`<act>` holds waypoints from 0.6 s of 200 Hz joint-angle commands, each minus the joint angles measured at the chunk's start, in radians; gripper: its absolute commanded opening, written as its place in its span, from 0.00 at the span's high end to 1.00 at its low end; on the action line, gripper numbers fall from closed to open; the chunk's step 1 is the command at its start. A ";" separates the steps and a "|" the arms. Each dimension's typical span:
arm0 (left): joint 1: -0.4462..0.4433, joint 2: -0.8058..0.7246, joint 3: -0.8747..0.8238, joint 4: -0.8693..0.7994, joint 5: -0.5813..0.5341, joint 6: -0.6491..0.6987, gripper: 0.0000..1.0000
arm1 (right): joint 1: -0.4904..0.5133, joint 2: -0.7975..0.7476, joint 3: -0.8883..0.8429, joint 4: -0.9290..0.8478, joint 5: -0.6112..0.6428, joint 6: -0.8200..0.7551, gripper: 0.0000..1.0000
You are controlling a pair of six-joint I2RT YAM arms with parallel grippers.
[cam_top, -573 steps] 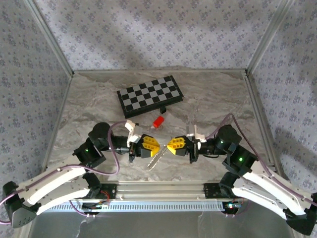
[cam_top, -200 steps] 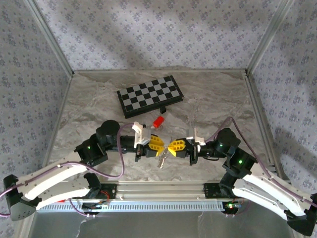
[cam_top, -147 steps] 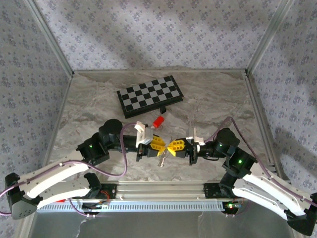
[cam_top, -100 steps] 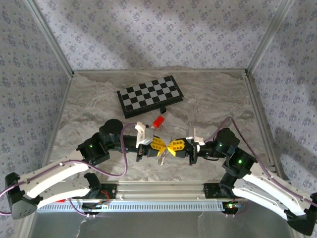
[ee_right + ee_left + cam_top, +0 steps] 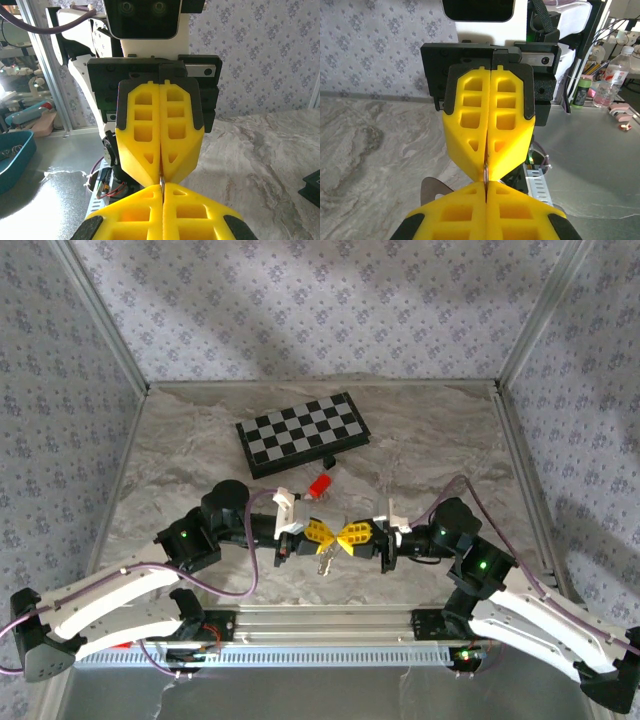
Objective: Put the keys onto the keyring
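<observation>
My left gripper [image 5: 322,533] and right gripper [image 5: 352,536] meet tip to tip above the table's front middle, both shut. A thin silvery metal edge [image 5: 485,173] is pinched where the two pairs of yellow fingers touch, also seen as a metal sliver [image 5: 162,179] in the right wrist view. The silvery keyring with a key [image 5: 325,561] hangs just below the junction. A flat grey key head with a hole [image 5: 433,190] pokes out beside my left fingers. The yellow-headed key is hidden.
A black-and-white chessboard [image 5: 302,433] lies at the back middle of the marble table [image 5: 180,455]. A small red cylinder piece [image 5: 320,484] sits just in front of it, close behind the grippers. Patterned walls enclose the table on three sides.
The left arm has moved slightly right, up to the right gripper. The two grippers, once apart, now touch tip to tip; the right one has barely moved.
</observation>
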 commanded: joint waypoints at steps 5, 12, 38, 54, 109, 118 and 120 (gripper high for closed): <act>-0.001 0.007 0.034 0.010 0.019 0.011 1.00 | 0.017 -0.001 0.046 0.027 0.004 -0.020 1.00; -0.001 0.007 0.035 0.012 0.021 0.012 1.00 | 0.016 -0.001 0.047 0.027 0.005 -0.021 1.00; -0.002 0.001 0.035 0.012 0.010 0.016 1.00 | 0.019 -0.001 0.049 0.011 0.012 -0.029 1.00; -0.001 -0.003 0.038 0.006 -0.006 0.021 1.00 | 0.021 -0.001 0.053 0.002 0.017 -0.032 1.00; -0.001 -0.006 0.060 -0.047 -0.019 0.057 1.00 | 0.025 -0.012 0.067 -0.065 0.062 -0.056 0.93; -0.001 -0.006 0.067 -0.071 -0.019 0.070 1.00 | 0.025 -0.012 0.074 -0.091 0.070 -0.065 0.88; 0.000 -0.007 0.070 -0.078 -0.020 0.073 1.00 | 0.026 -0.012 0.077 -0.097 0.073 -0.068 0.87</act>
